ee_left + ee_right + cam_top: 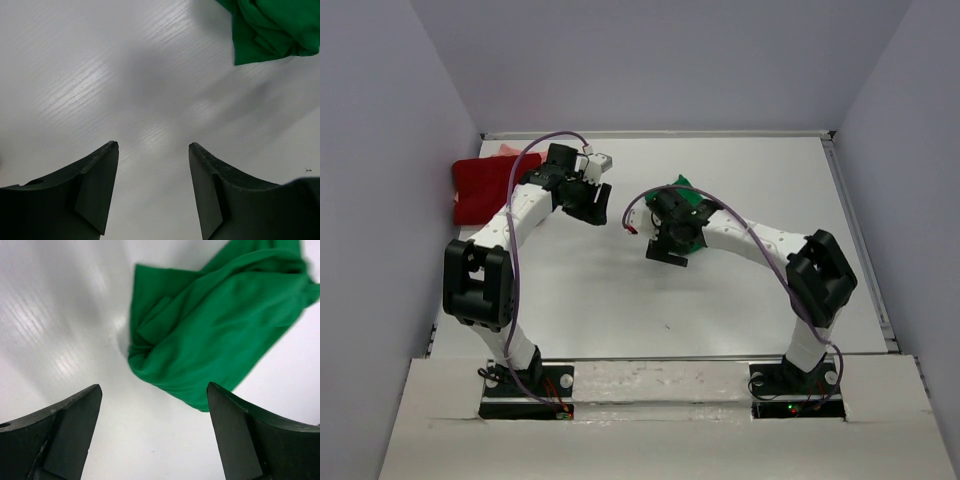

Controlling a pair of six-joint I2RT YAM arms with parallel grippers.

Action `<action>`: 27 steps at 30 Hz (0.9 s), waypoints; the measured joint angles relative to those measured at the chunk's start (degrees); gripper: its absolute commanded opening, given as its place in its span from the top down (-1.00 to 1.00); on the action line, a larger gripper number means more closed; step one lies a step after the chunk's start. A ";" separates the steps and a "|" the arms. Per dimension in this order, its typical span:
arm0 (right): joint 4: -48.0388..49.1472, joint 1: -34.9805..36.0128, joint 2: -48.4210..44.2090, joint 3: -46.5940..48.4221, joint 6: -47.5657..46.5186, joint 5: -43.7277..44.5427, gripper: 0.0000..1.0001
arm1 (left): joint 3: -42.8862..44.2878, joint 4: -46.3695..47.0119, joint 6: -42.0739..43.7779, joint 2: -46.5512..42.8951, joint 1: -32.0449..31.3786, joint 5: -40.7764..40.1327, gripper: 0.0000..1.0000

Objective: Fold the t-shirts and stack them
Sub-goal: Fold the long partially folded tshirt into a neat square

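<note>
Green shirt (220, 335) seen crumpled; left gripper (153, 144) held part open and right gripper (154, 385) wide, both empty.
Bunched layers could be pinched together, so a tangle might be lifted.

Near half: the tabletop (720, 300) is bare between my two arm bases, so either gripper has room there.
Under my left gripper (153, 145): bare surface beneath the parted fingers, nothing in the way.
Ahead of my right gripper (154, 387): the crumpled green shirt (220, 325) covers the surface; the ground on its near side is bare.
Far left corner: the dark red shirt (480, 188) takes up this spot, beside my left arm.
Far right corner: bare.
Edges: walls (380, 200) rise at the left, far and right edges, so there is no way out there.
</note>
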 measured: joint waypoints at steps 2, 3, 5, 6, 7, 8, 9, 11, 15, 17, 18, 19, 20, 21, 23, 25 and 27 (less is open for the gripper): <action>0.02 -0.39 -1.33 1.88 -0.13 0.94 -0.86 | 0.00 0.04 -0.31 0.09 0.00 1.40 -0.33; 0.02 -0.42 -1.62 2.27 -0.13 1.11 -0.86 | 0.00 0.09 -0.52 0.35 0.00 2.56 -0.33; 0.07 -1.38 -3.23 3.93 -0.39 1.99 -0.87 | 0.00 0.13 -0.90 1.07 0.00 3.87 -0.32; 0.24 -2.36 -3.87 4.59 -0.70 2.40 -0.87 | 0.00 0.15 -1.05 1.73 0.00 4.46 -0.30; 0.50 -3.39 -4.35 5.05 -0.83 2.75 -0.88 | 0.02 0.13 -1.27 2.69 -0.02 5.29 -0.30; 0.92 -4.94 -4.74 5.22 -1.07 3.08 -0.87 | 0.00 0.13 -1.33 3.43 -0.04 5.57 -0.29; 1.36 -6.95 -4.92 5.27 -1.40 3.26 -0.88 | 0.00 0.11 -1.40 4.31 -0.13 5.90 -0.29; 1.99 -10.23 -4.52 5.09 -1.95 3.37 -0.88 | 0.00 0.00 -1.51 5.38 -0.33 6.08 -0.29; 4.90 -16.39 -0.61 4.66 -2.64 3.72 -0.88 | 0.00 0.02 -1.51 5.92 -1.03 6.08 -0.29; 6.01 -18.45 3.80 5.14 -2.51 3.41 -0.89 | 0.00 0.09 -1.51 5.88 -1.18 5.81 -0.29; 6.29 -18.93 5.86 5.55 -2.43 3.28 -0.89 | 0.00 0.07 -1.51 5.86 -1.27 5.66 -0.29; 6.69 -19.30 8.33 5.95 -2.29 3.02 -0.89 | -0.04 0.15 -1.51 5.75 -1.29 5.38 -0.29; 6.67 -19.50 10.08 6.27 -2.23 2.80 -0.89 | -0.15 0.22 -1.51 5.55 -1.29 5.01 -0.29; 6.56 -19.52 12.24 6.78 -2.16 2.34 -0.89 | -0.42 0.24 -1.51 5.20 -1.29 4.70 -0.29; 5.75 -19.39 14.73 9.42 -2.05 1.88 -0.89 | -0.92 0.17 -1.51 4.35 -1.29 4.02 -0.30; 5.66 -19.15 16.09 12.70 -1.49 0.59 -0.90 | -1.07 0.13 -1.51 3.39 -1.27 3.43 -0.30; 5.73 -19.15 17.49 15.21 -0.76 -0.72 -0.91 | -1.09 0.15 -1.51 2.23 -1.27 2.78 -0.31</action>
